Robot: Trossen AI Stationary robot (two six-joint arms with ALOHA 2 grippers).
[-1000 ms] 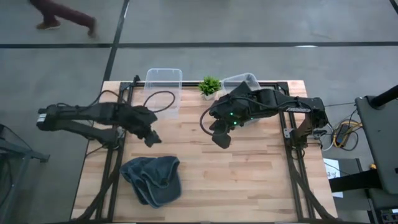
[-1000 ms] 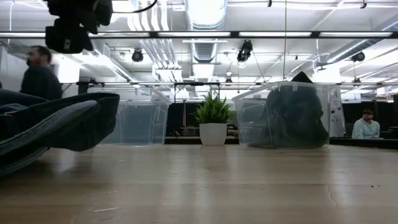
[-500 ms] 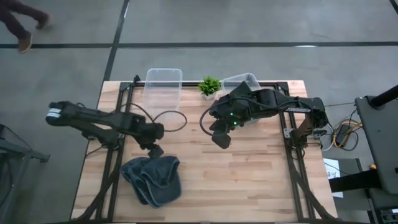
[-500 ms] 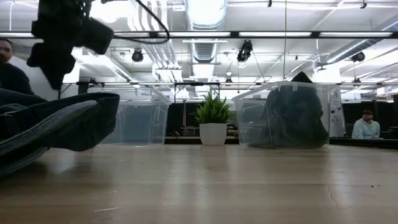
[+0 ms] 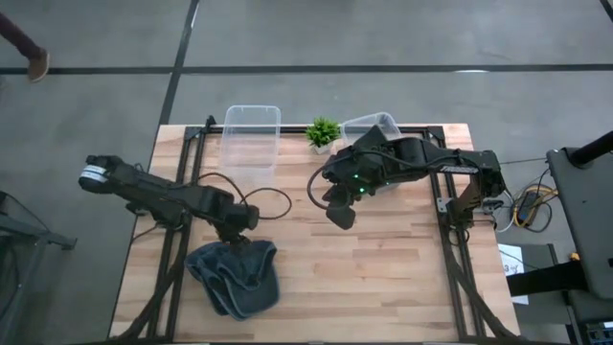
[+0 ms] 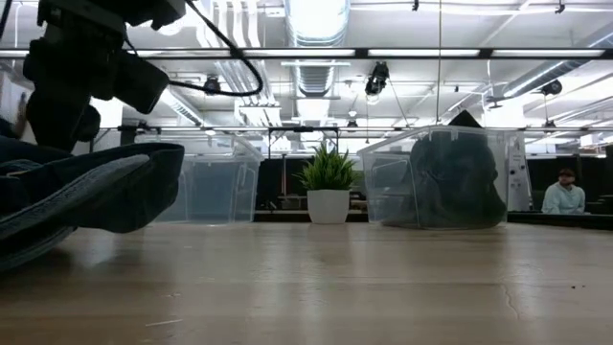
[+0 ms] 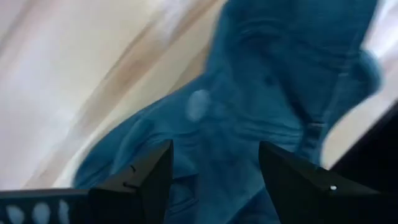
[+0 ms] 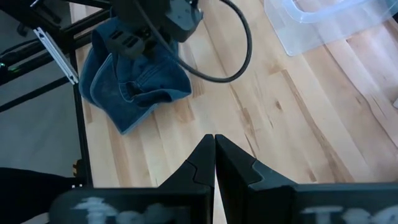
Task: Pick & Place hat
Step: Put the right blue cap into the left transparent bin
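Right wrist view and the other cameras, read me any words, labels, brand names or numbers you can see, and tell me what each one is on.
No text can be read in any view.
Right gripper: pale marks along the body behind its fingers, too blurred to read.
Denim hat, clear bins, plant pot: no lettering shows.

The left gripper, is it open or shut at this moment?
Open. In the left wrist view the left gripper shows its two dark fingers standing well apart, with the blue denim hat visible between them, not yet gripped.
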